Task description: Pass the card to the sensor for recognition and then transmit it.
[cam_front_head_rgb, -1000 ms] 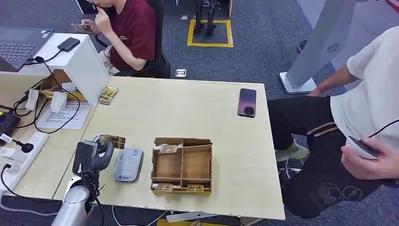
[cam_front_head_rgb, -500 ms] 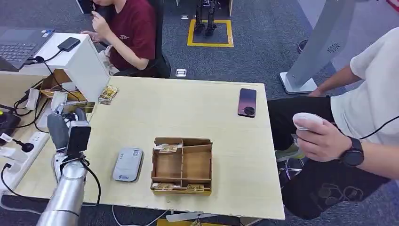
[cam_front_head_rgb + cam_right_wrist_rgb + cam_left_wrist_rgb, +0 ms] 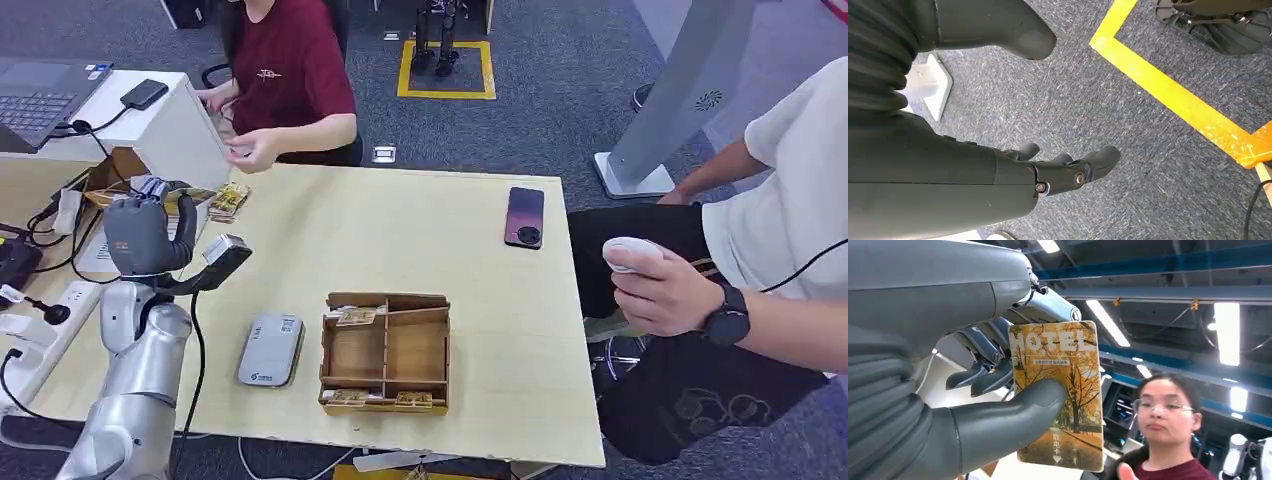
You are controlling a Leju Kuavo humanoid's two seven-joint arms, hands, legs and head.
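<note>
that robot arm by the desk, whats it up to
The robot's left hand pinches a hotel card between thumb and fingers, raised over the left end of the table, away from the grey card sensor. A person in a red shirt reaches a hand toward it from the far side. The right hand hangs over the carpet, holding nothing.
</note>
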